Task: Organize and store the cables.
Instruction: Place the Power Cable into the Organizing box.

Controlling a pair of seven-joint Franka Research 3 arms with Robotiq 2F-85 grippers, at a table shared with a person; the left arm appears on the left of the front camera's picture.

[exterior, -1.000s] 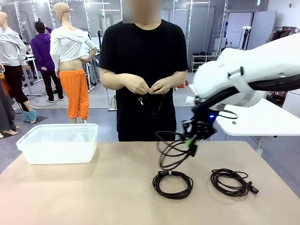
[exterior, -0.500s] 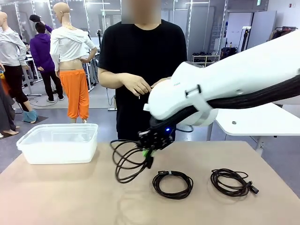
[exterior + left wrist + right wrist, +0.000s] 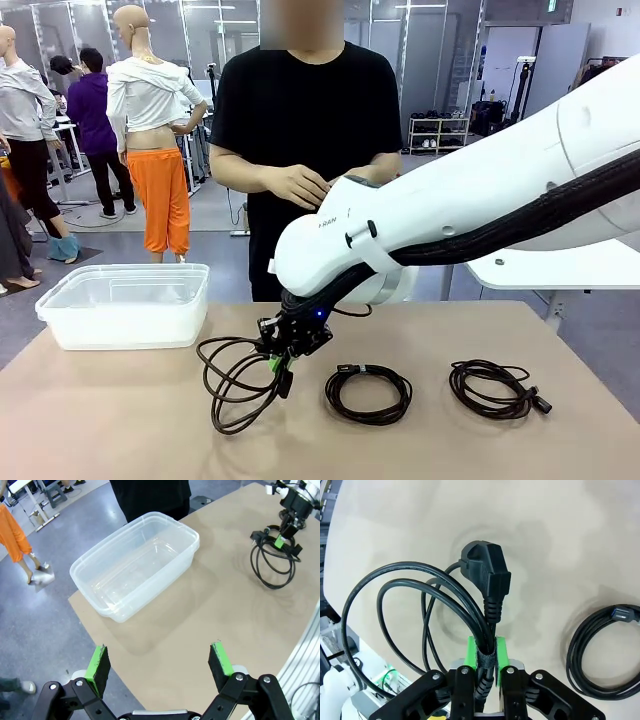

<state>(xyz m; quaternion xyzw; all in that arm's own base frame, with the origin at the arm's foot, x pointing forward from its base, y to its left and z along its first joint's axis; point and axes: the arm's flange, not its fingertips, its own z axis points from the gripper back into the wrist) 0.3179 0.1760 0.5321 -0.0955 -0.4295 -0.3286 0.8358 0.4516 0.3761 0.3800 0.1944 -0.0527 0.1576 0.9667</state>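
Note:
My right gripper (image 3: 282, 366) is shut on a loose coil of black cable (image 3: 235, 385) that hangs from it just above the table, left of centre. In the right wrist view the green pads (image 3: 470, 650) pinch the bound part of the cable (image 3: 415, 600), with its black plug (image 3: 487, 575) sticking out ahead of them. Two more coiled cables lie flat on the table, one in the middle (image 3: 368, 392) and one to the right (image 3: 493, 388). My left gripper (image 3: 160, 660) hangs open and empty high above the table's left end, near the tub.
A clear plastic tub (image 3: 120, 325) stands empty at the far left of the table, its wall (image 3: 112, 611) ahead of my left gripper. A person in a black shirt stands at the far side with hands (image 3: 300, 185) held together at the waist.
My right arm has swung left across the table and lower, carrying the hanging cable from right of centre to left of centre. The two coils on the table have stayed put.

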